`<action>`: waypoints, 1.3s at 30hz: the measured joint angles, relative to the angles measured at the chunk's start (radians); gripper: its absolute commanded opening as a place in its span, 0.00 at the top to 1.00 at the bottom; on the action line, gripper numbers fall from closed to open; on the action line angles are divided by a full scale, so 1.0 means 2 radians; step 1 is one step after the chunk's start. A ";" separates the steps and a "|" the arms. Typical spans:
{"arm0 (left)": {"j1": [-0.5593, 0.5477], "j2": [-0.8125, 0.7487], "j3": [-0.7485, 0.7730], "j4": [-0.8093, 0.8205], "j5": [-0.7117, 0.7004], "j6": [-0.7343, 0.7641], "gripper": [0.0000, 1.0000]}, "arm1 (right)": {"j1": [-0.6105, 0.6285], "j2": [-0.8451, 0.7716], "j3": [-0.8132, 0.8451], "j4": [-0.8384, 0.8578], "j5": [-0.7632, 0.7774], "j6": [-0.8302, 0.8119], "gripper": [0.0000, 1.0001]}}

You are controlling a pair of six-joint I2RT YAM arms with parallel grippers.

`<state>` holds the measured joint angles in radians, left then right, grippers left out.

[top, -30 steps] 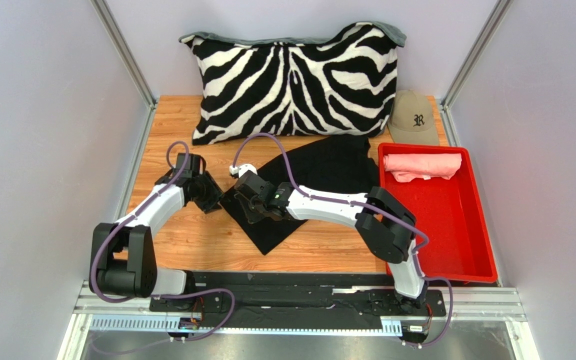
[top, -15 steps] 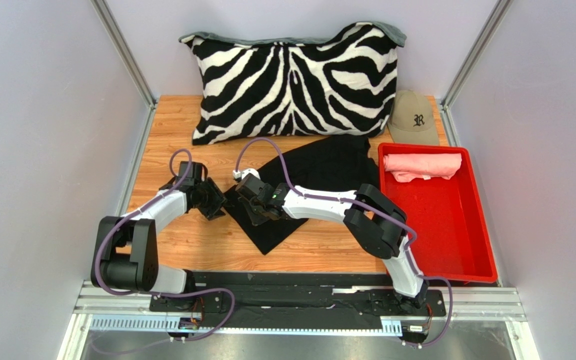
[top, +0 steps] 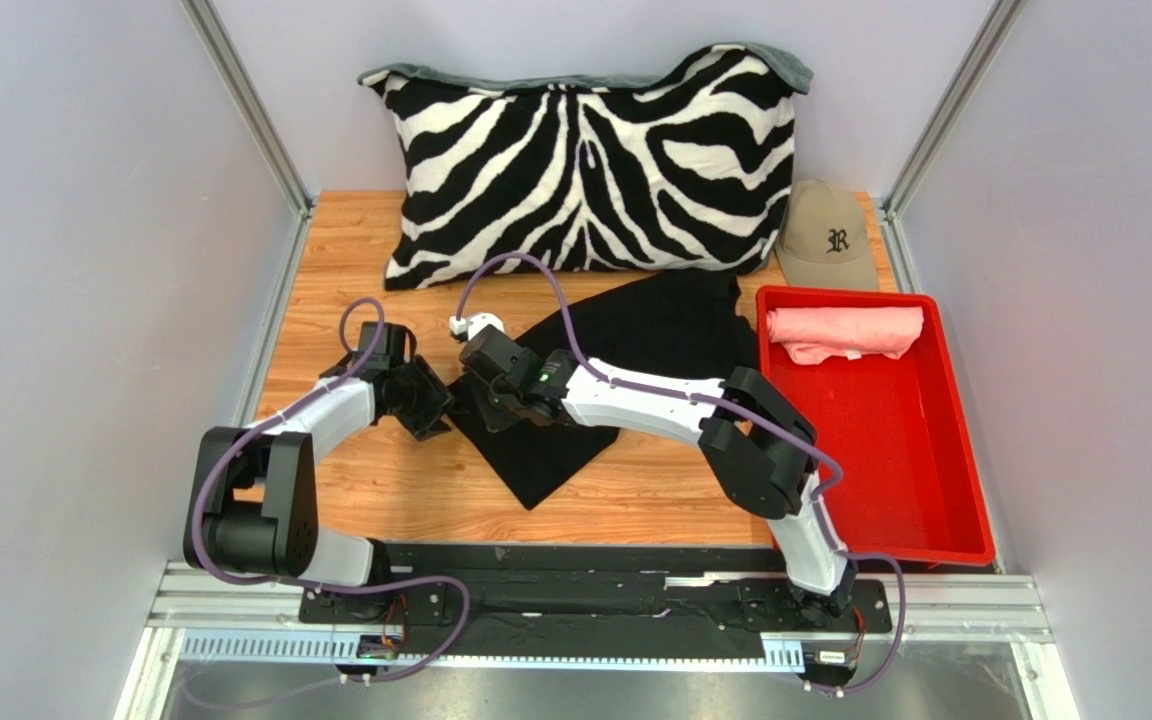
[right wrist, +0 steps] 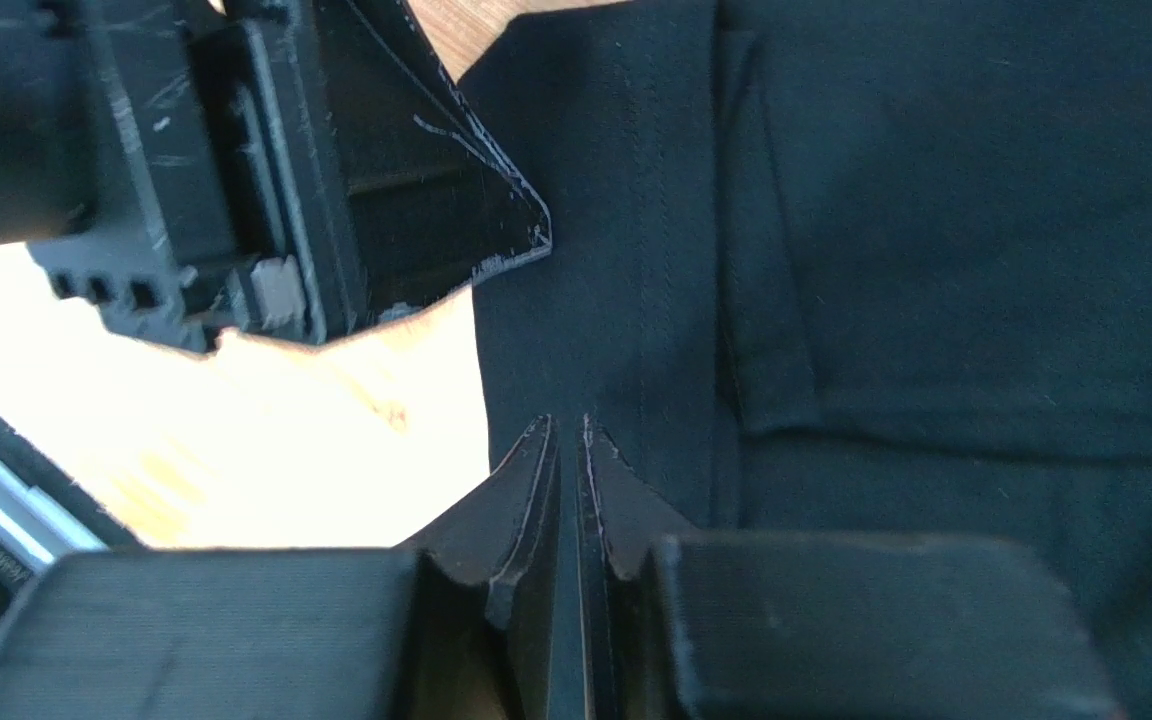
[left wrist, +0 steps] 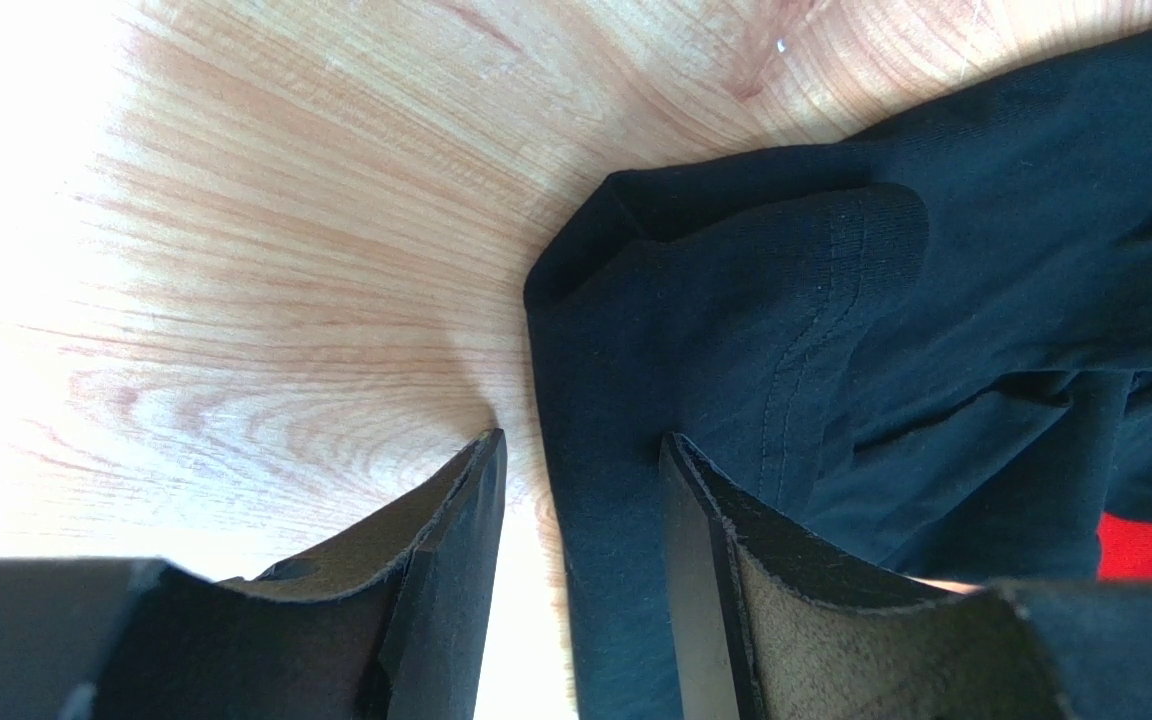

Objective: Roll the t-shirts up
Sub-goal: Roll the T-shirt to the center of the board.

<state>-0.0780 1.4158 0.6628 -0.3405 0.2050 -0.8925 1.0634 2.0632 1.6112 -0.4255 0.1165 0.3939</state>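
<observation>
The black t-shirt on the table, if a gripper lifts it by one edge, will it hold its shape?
Probably not: the black t-shirt lies in soft folds, so it would likely droop. It looks thin and flat, so probably light. Pushed across the wooden table, it would likely bunch rather than slide whole.

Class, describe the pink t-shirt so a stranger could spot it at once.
From the zebra-striped pillow at the table's back, look right to the red tray. At its far end lies the pink t-shirt, rolled up. It alone is pink and in the tray; the black t-shirt lies spread outside.
</observation>
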 measured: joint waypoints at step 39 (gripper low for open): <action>-0.007 0.021 0.046 -0.048 -0.043 0.044 0.51 | -0.078 -0.247 -0.130 -0.015 -0.004 0.011 0.84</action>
<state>-0.0914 1.4586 0.7551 -0.4374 0.1181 -0.8047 0.9066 1.5696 1.3510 -0.4564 0.1078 0.4152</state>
